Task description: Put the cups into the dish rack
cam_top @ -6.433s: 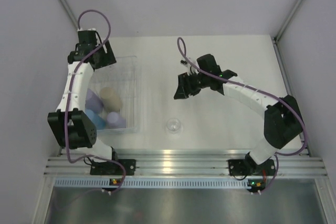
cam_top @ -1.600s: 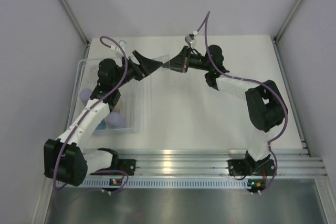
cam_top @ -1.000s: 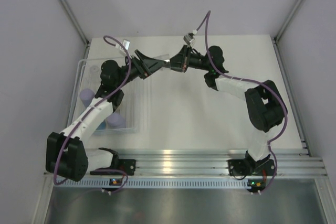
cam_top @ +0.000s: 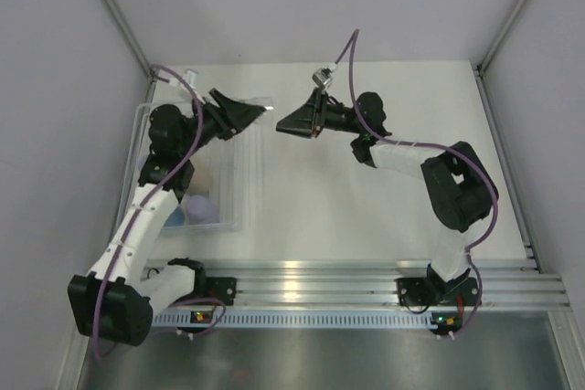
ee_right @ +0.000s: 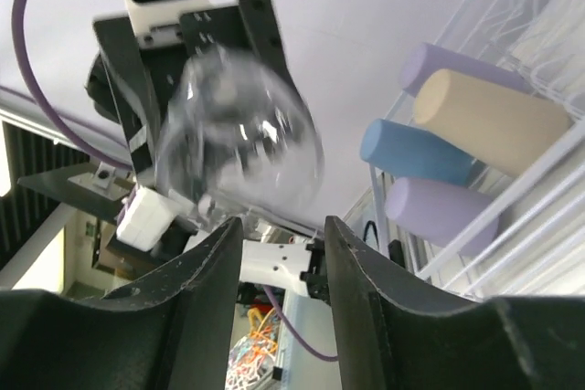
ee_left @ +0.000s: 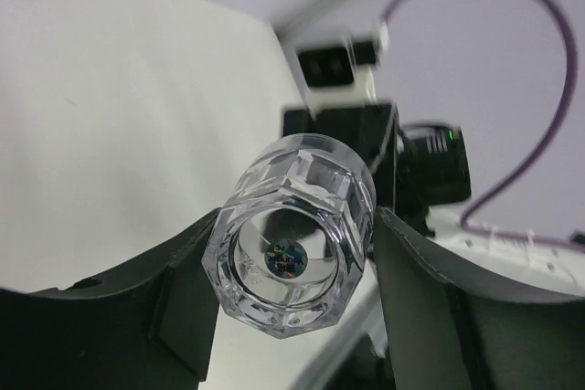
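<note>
The clear cup (ee_left: 292,235) is in the air just off the far right corner of the dish rack (cam_top: 245,198), lying on its side and end-on to the left wrist camera. In the rack lie a beige tumbler (ee_right: 494,121), a blue tumbler (ee_right: 416,154) and two lavender tumblers (ee_right: 443,212), side by side; any other clear cups there are too faint to make out.

The left gripper (cam_top: 259,110) is clamped on the clear cup, one finger on each side of its wall. The right gripper (ee_right: 281,230) faces it from close by, its fingers apart with nothing between them (the cup shows just beyond its tips, apparently not touching them).

This looks like the carrying step, with the cup in the left arm's charge and not yet racked. The next move calls for swinging it back over the rack, lowering it into a free stretch of slats beside the tumblers, and only then opening the fingers
</note>
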`<state>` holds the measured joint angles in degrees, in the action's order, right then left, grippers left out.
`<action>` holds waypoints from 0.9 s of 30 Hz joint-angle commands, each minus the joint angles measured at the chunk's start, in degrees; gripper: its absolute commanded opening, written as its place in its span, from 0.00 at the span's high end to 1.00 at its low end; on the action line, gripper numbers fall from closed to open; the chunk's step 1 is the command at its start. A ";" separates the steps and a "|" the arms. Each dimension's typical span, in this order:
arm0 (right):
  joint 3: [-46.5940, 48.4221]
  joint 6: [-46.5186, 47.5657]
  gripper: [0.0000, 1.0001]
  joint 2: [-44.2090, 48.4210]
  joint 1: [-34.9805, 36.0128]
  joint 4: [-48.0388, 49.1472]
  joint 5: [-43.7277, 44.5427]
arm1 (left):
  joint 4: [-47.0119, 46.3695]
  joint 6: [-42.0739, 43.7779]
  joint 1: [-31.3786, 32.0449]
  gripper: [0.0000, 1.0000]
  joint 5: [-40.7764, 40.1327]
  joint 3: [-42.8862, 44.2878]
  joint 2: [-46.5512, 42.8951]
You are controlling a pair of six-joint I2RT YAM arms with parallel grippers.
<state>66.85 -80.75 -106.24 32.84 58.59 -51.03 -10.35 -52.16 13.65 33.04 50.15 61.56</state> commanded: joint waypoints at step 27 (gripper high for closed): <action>-7.17 24.32 0.51 11.92 -3.66 -22.99 -1.01 | 40.92 39.50 -9.71 1.00 -37.99 50.12 37.81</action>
<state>60.64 -60.42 -97.47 29.85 37.45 -51.88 21.63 -21.74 -0.75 7.42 93.45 95.13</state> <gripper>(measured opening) 0.488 0.645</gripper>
